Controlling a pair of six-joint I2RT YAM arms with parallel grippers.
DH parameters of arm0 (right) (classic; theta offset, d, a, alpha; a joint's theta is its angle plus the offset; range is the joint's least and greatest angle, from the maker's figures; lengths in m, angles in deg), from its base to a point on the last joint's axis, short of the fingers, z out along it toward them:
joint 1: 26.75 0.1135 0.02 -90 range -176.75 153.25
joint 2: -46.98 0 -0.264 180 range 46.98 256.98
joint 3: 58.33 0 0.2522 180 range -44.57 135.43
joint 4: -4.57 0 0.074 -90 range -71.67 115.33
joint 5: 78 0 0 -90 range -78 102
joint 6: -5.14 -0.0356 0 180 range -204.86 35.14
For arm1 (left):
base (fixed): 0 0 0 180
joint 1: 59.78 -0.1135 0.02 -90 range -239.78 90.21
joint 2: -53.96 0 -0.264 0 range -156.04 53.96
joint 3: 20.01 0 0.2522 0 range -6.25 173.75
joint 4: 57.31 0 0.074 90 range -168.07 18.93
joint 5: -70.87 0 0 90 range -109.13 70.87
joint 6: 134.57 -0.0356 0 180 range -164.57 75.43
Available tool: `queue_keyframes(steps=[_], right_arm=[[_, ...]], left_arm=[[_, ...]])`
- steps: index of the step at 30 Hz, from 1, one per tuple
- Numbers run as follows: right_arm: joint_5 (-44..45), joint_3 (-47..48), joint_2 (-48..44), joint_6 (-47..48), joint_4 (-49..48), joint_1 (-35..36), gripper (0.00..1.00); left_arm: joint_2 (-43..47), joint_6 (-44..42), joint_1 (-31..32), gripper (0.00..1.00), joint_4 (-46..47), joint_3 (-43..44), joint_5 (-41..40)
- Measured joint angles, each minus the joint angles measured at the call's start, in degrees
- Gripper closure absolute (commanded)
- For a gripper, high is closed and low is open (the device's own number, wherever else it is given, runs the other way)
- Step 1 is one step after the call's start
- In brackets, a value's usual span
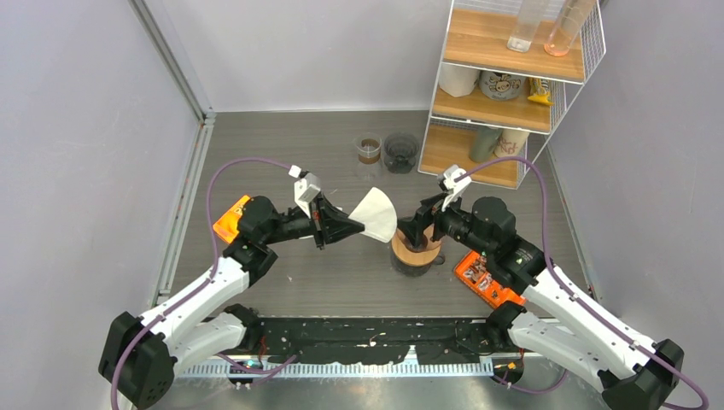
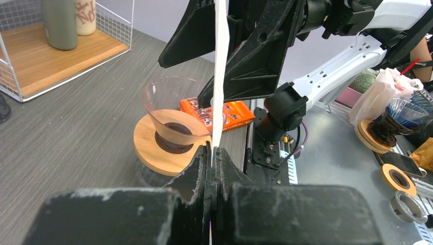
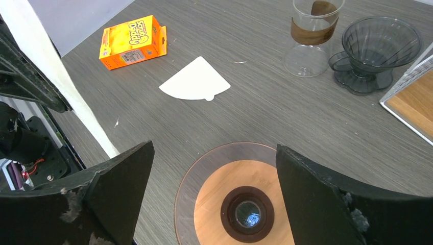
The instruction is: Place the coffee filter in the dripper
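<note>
My left gripper [image 1: 357, 227] is shut on the narrow end of a white, fan-shaped coffee filter [image 1: 376, 215] and holds it in the air just left of the dripper [image 1: 416, 254]. In the left wrist view the coffee filter [image 2: 219, 76] shows edge-on, rising from my shut fingertips [image 2: 205, 155]. The dripper [image 2: 171, 127] is clear glass with a wooden collar. My right gripper [image 3: 213, 153] hangs open straight above the dripper [image 3: 240, 199], with nothing between its fingers. The held filter's edge [image 3: 56, 76] shows at the left of the right wrist view.
A second white filter [image 3: 195, 81] lies flat on the table. An orange box [image 3: 134, 41] lies beyond it, another [image 1: 487, 278] by the right arm. A glass cup [image 1: 369, 149] and a dark dripper [image 1: 401, 152] stand at the back, beside a wire shelf rack [image 1: 504, 77].
</note>
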State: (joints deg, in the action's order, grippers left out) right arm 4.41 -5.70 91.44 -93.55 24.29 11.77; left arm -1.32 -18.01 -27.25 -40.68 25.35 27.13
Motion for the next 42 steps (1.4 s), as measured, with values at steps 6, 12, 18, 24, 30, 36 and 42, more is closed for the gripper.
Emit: queue_keyframes(steps=[6,12,18,24,30,36,42], right_arm=[[3.1,0.5,-1.9,0.3,3.1,0.0,0.04],[4.6,1.1,-2.9,0.6,5.2,0.0,0.04],[1.8,1.1,-3.9,0.8,5.1,0.0,0.04],[0.0,1.8,-2.6,0.8,4.8,0.0,0.04],[0.2,2.3,-0.5,0.6,4.3,0.0,0.05],[-0.2,3.1,1.4,0.3,4.2,0.0,0.04],[-2.5,3.1,1.4,0.1,3.6,0.0,0.04]], left_arm=[[0.8,-0.1,0.0,1.0,-0.1,0.0,-0.2],[0.9,-0.2,0.0,1.0,-0.5,0.0,-0.2],[0.9,-0.3,0.0,1.0,-0.7,0.0,-0.2],[0.9,-0.2,0.0,1.0,-0.7,0.0,-0.1],[0.9,0.0,0.0,1.0,-0.3,0.0,0.3],[0.9,0.2,0.0,1.0,0.2,0.0,0.5],[0.9,0.2,0.0,1.0,0.2,0.0,0.5]])
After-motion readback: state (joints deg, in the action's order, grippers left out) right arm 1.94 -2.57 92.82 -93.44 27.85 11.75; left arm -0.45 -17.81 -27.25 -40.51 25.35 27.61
